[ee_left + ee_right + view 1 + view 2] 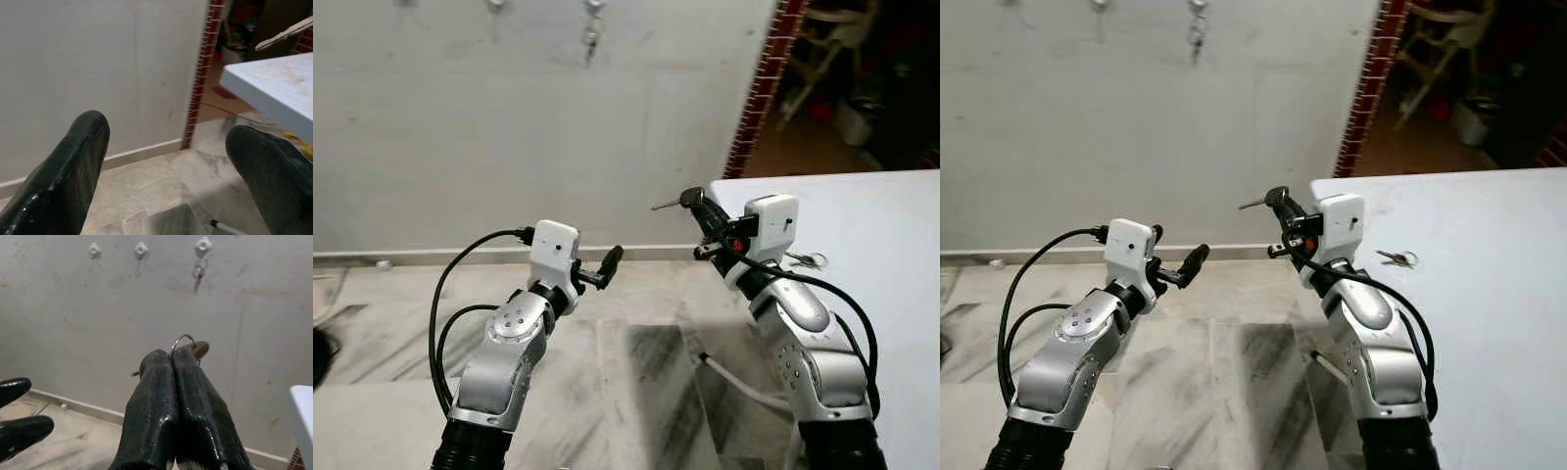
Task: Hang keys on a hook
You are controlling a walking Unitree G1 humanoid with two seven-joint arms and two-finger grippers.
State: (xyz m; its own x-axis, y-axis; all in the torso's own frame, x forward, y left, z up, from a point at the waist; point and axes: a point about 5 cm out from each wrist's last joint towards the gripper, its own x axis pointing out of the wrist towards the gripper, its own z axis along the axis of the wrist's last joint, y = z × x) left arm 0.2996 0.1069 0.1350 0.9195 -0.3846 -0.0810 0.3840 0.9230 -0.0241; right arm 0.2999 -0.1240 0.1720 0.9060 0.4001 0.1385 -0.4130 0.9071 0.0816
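The right tool (171, 363) is raised in front of the wall (460, 117), its 2 fingers pressed together on a key (683, 200) whose blade sticks out to the left and whose ring (182, 340) shows above the fingertips. The left tool (607, 264) hangs at a lower height to the left with its fingers spread wide around nothing. Far up on the wall sit 3 hooks (141, 249), the right 1 already carrying keys (198, 274), and another set of keys (1397, 258) lies on the white bench (881, 255) to the right.
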